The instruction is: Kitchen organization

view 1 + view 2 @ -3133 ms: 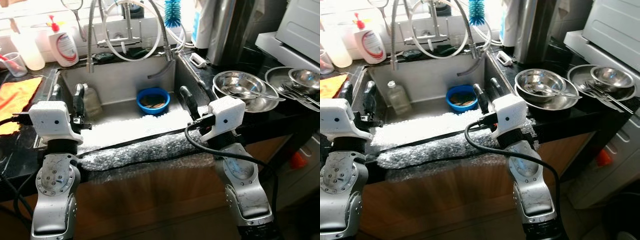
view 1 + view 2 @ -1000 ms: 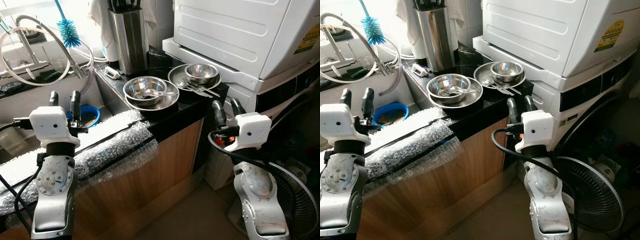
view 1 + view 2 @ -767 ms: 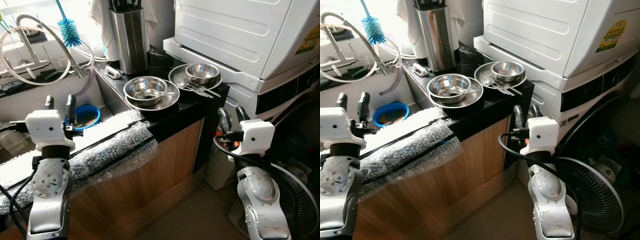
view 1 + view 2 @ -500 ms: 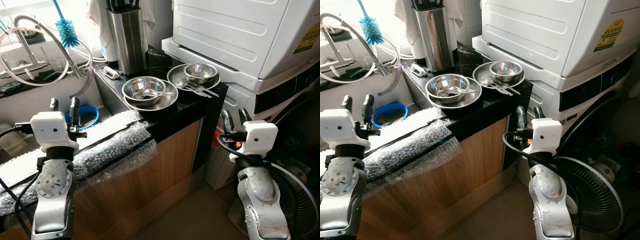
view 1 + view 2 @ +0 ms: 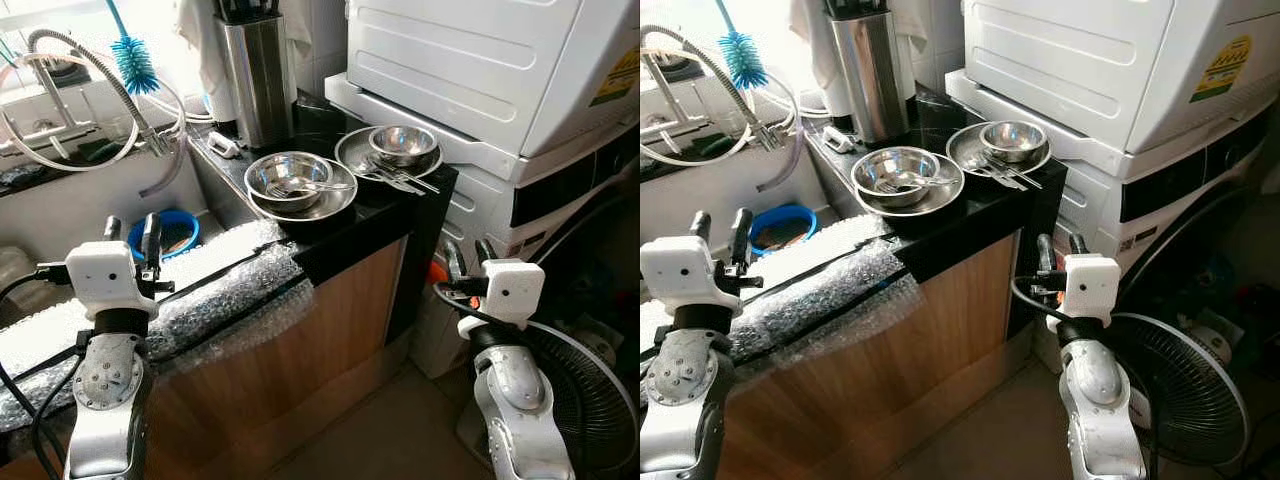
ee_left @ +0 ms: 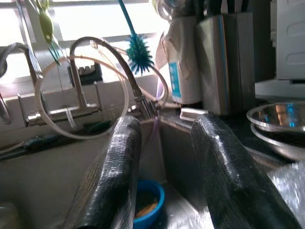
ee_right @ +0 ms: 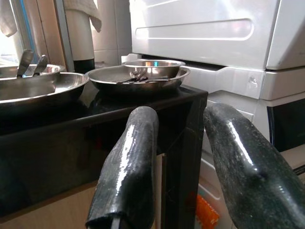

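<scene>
One steel bowl holds cutlery (kinds unclear); blue tub [image 5: 165, 232] half-hidden.

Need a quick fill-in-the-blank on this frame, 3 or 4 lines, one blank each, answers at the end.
1. The blue bowl sits inside the ____.
2. The bottle brush by the tap has ____ bristles.
3. The front edge of the counter beside the sink is wrapped in ____ wrap.
4. The left gripper and right gripper each hold ____.

Missing words: sink; blue; bubble; nothing
</scene>
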`<state>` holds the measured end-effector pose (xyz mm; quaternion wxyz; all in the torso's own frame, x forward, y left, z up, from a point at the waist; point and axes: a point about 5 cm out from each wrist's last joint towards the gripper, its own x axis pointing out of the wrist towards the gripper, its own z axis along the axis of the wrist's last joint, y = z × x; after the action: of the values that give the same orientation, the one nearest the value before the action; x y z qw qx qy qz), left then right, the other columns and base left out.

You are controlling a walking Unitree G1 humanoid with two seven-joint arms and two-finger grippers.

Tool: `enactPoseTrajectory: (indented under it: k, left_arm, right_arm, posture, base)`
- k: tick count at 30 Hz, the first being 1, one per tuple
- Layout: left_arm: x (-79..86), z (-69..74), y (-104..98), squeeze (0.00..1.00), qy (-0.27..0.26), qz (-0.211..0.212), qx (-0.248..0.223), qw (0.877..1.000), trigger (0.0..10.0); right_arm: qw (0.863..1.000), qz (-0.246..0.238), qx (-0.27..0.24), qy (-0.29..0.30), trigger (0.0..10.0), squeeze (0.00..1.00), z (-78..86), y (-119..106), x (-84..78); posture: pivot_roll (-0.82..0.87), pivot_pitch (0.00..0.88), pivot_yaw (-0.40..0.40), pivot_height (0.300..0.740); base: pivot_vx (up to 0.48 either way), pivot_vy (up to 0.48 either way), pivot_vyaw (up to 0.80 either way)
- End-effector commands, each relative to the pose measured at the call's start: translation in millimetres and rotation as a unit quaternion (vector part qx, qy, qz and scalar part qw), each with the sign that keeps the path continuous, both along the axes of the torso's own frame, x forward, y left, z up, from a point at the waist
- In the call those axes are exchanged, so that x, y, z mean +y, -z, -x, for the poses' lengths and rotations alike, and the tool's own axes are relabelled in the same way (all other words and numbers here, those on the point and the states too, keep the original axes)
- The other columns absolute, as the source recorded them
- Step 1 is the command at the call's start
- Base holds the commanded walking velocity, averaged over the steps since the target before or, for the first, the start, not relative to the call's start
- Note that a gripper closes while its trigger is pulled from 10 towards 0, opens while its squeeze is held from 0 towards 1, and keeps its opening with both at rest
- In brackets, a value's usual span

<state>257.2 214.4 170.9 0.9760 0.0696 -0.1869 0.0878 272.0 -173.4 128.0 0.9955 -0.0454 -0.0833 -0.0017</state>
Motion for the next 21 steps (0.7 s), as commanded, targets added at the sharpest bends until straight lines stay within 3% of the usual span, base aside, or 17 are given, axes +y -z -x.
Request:
enactPoseTrajectory:
  k: [1,12,21]
  left_arm:
    - [0.6,1.6,5,0.00,0.002,-0.003,0.008,1.000,10.0]
    - [3.2,9.2,17,0.00,0.001,-0.002,0.030,1.000,10.0]
    - [2.4,6.5,13,0.00,0.002,-0.003,0.024,1.000,10.0]
  right_arm:
    - [1.000,-0.007,0.002,-0.005,10.0,0.00,-0.5,2,1.4]
    - [1.000,0.007,0.006,-0.021,10.0,0.00,3.3,8,5.5]
    - [0.999,0.024,-0.011,-0.030,10.0,0.00,1.1,0,7.4]
  posture:
    - [-0.14,0.000,0.067,0.740]
    - [-0.13,0.000,0.066,0.740]
    - [-0.13,0.000,0.066,0.740]
  base:
    - [0.000,0.000,0.00]
    - [0.000,0.000,0.00]
    - [0.000,0.082,0.00]
